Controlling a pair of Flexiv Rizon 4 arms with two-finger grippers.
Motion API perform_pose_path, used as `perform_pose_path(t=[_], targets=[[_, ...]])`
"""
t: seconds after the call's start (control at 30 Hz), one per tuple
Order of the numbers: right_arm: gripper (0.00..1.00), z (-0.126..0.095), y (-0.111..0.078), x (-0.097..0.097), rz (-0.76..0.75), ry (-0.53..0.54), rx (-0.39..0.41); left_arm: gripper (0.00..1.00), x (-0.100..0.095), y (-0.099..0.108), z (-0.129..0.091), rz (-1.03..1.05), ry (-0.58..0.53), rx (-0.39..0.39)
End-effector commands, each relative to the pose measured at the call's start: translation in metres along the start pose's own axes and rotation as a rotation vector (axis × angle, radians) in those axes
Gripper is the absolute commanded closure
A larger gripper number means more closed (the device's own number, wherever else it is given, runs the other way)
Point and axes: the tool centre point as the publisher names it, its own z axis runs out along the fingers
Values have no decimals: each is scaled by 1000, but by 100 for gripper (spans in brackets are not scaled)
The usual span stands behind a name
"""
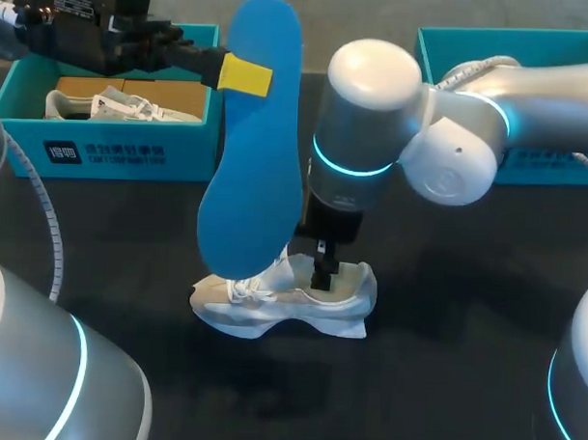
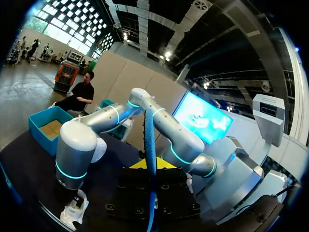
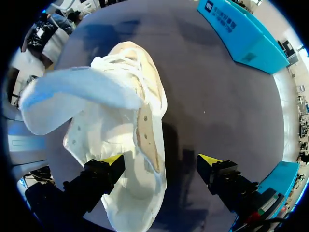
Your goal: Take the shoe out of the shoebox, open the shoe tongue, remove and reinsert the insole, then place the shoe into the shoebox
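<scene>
Insole (image 1: 258,151) is clamped near its upper end by the left hand (image 1: 246,75) and held upright over the shoe (image 1: 310,307). Shoe is lying mid-bench (image 1: 445,312), at 5 o'clock from the shoebox (image 1: 103,151) (second shoe (image 1: 114,106) inside). Right hand (image 3: 161,162) is spread wide with nothing gripped, one finger at the shoe opening, the other outside.

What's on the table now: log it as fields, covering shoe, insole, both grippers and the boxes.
insole: blue, out of the shoe, raised above it
left gripper: shut on the insole
shoe: white, on the table, outside both boxes
right gripper: open, one finger in the shoe's opening, the other outside it
left shoebox: holds a second shoe
right shoebox: no shoe visible in it
</scene>
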Motion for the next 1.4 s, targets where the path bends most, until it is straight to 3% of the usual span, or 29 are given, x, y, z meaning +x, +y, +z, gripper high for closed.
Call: perform_pose_path(t=[0.03, 0.07, 0.1, 0.13, 0.17, 0.2, 0.57, 0.93, 1.4], targets=[[7, 20, 4, -1, 7, 17, 4, 100, -1, -1, 1, 0, 1, -3], [15, 22, 4, 0, 10, 21, 6, 100, -1, -1, 1, 0, 1, -3], [33, 23, 3, 0, 11, 22, 8, 100, -1, -1, 1, 0, 1, -3], [56, 24, 3, 1, 12, 23, 8, 100, -1, -1, 1, 0, 1, -3], [88, 25, 2, 2, 13, 24, 9, 100, -1, -1, 1, 0, 1, -3], [100, 26, 2, 3, 14, 25, 10, 100, -1, -1, 1, 0, 1, -3], [100, 25, -3, 12, 28, 19, 15, 100, -1, -1, 1, 0, 1, -3], [100, 0, -10, 15, 102, 3, 18, 100, -1, -1, 1, 0, 1, -3], [100, -40, -31, 21, 489, -17, 32, 100, -1, -1, 1, 0, 1, -3]])
